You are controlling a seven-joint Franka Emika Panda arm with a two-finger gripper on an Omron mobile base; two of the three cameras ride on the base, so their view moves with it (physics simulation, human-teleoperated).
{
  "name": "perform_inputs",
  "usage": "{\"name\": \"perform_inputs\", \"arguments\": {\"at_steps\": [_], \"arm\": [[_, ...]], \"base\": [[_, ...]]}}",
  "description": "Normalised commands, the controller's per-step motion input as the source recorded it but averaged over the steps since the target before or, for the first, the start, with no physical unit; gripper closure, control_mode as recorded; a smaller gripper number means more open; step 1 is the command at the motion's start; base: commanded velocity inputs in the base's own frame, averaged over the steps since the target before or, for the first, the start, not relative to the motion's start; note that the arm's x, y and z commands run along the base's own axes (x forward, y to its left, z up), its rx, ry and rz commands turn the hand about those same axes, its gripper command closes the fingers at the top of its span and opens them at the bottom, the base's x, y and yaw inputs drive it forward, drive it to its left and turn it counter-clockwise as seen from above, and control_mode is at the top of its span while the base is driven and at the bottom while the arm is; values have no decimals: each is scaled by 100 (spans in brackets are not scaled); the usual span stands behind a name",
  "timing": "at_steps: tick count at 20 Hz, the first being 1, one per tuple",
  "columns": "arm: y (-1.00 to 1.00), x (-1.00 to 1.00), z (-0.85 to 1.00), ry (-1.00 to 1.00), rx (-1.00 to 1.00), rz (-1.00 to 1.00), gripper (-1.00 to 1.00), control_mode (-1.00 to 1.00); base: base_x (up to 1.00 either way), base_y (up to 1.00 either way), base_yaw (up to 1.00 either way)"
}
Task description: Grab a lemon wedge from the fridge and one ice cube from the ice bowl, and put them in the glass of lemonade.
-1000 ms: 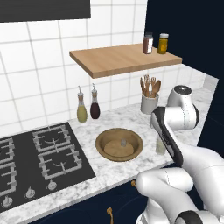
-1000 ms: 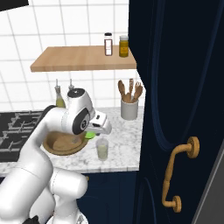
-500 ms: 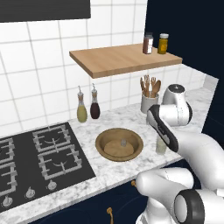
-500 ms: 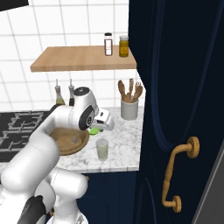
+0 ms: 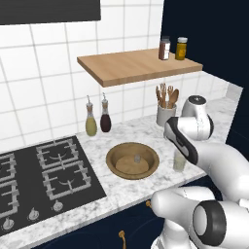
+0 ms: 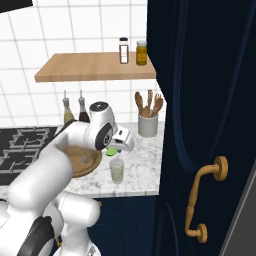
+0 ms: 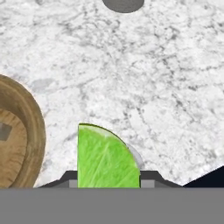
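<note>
My gripper is shut on the lemon wedge, a bright green wedge that stands between the fingertips in the hand view. The wedge hangs just above the glass of lemonade, a little to its left. That glass stands on the marble counter beside the ice bowl. A tiny ice cube lies in the bowl, left of the wedge in the hand view. The fridge is out of view.
A white utensil holder stands by the wall behind the glass, and two slim bottles stand left of it. A wooden shelf hangs above. The stove is at the left, and a navy door with a gold handle at the right.
My hand has carried the lemon wedge to the right, from over the bowl's edge to above the glass. The bowl, the ice cube and the glass have stayed put.
</note>
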Motion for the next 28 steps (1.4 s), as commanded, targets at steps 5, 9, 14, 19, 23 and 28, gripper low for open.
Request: {"name": "perform_inputs", "arguments": {"at_steps": [5, 9, 14, 19, 23, 28], "arm": [[0, 0, -24, -11, 3, 0, 100, -100], [-6, 0, -4, -12, 2, 0, 100, -100], [0, 0, -2, 0, 0, 0, 100, -100], [0, 0, -8, 0, 0, 0, 100, -100], [0, 0, 0, 0, 0, 0, -100, -100], [0, 0, 0, 0, 0, 0, -100, -100]], "base": [[0, 0, 0], [0, 0, 0], [0, 0, 0], [0, 0, 0], [0, 0, 0], [0, 0, 0]]}}
